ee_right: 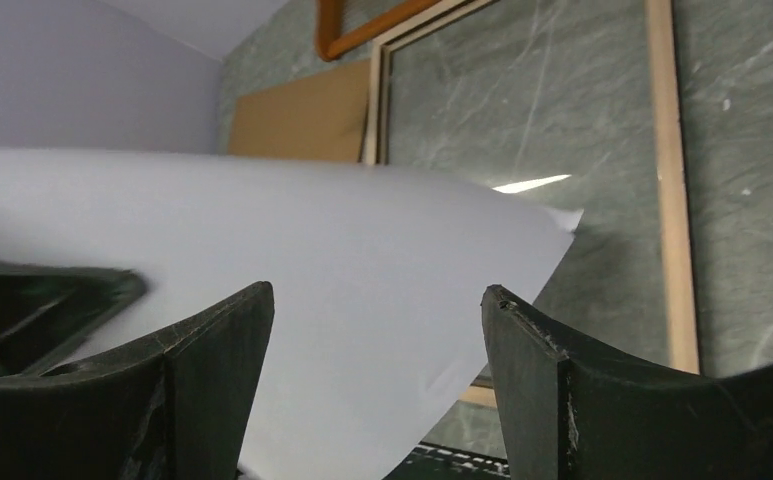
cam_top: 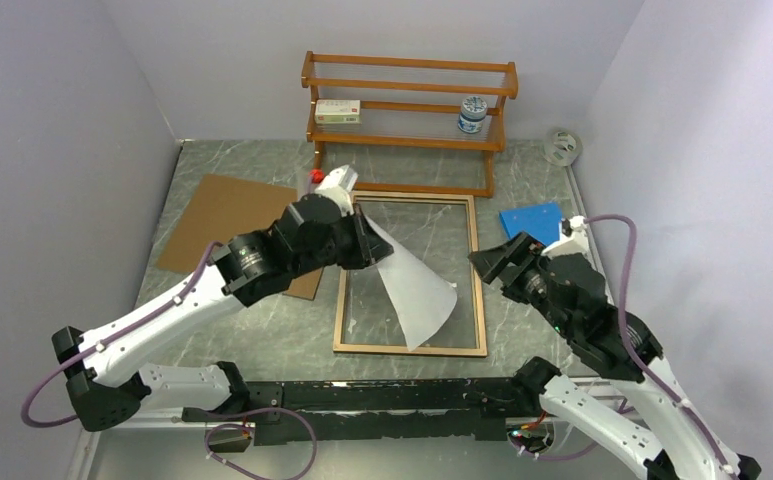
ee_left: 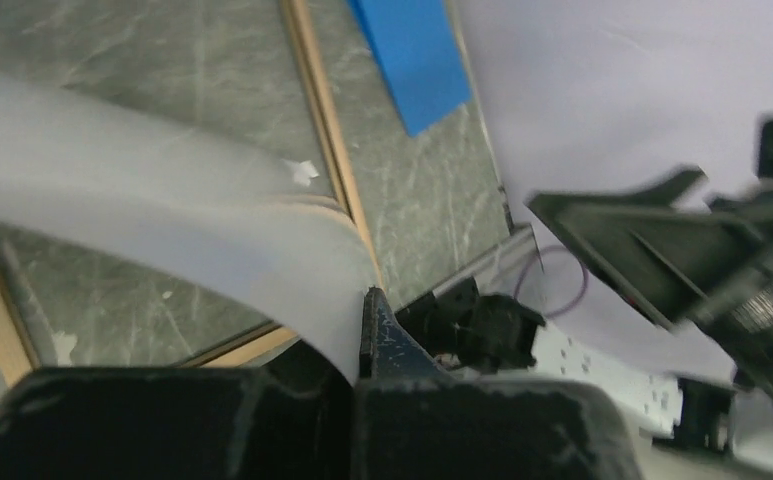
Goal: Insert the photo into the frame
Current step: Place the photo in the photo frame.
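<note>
Top external view is showing the photo (cam_top: 417, 290) hanging over the frame (cam_top: 479, 285), white side showing and curling into a loose cone. The left tool (cam_top: 367, 238) is pinching one corner of it, jaws closed tight on the paper. From that tool the sheet is fanning out toward the arm bases, and its free end is dropping to the glass just short of the near rail. Left wrist view is showing the same grip: the paper is running into the closed jaws and bending away ahead of them over a corner of the frame. The frame is lying flat on the surface (cam_top: 262, 330), below and to the right of the left tool. Its wood-brown side is facing up, and the marble is showing through the pane.

The right tool (cam_top: 489, 262) is hovering just beside the frame's right rail, jaws standing wide and holding nothing. In its wrist view the photo's white face is spreading ahead of the fingers (ee_right: 212, 360). In the top view that tool is standing clear of the paper.

A brown board (cam_top: 224, 212) is lying flat to the left of the left tool, partly under that arm. A blue sheet (cam_top: 532, 217) is lying just beyond the right tool. A wooden rack (cam_top: 409, 100) is standing well ahead of both tools by the wall, carrying a box (cam_top: 337, 111) and a jar (cam_top: 473, 115).
</note>
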You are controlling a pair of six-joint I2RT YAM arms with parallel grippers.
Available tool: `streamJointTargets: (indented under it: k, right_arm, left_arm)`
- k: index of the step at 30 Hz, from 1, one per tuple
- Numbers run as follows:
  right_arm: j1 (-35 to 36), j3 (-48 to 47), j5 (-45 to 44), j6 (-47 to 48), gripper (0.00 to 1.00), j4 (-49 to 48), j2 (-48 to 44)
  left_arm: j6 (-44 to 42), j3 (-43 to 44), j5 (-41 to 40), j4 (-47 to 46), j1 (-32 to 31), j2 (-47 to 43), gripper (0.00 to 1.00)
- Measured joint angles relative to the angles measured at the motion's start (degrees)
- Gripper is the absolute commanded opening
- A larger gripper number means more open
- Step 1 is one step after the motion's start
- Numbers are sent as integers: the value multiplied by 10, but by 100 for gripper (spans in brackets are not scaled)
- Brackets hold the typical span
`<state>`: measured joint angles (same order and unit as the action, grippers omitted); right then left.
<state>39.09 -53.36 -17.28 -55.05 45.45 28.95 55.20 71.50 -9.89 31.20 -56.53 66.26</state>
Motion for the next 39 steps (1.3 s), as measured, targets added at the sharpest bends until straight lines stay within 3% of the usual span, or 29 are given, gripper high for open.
streamJointTargets:
  k: [6,11,15,20,25,34,39]
  right_arm:
    - [0,-14,-17,35,79,0,72]
    - [0,-14,-22,45,79,-1,82]
    - [0,-13,-21,45,78,-6,81]
    - [0,2,-14,44,78,-22,83]
    - [0,16,-2,40,77,-26,90]
    - [0,33,-1,34,77,-31,76]
    - [0,38,-2,30,77,-31,62]
  left_arm:
    - [-110,96,166,9,44,61,3]
    - [-152,106,296,7,78,91,2]
    - [-149,46,387,-28,120,79,3]
    - [-135,-66,489,-55,241,83,3]
    - [-169,-59,543,-25,295,179,3]
    - [-274,97,548,116,305,368,3]
    - [-322,161,547,169,305,425,13]
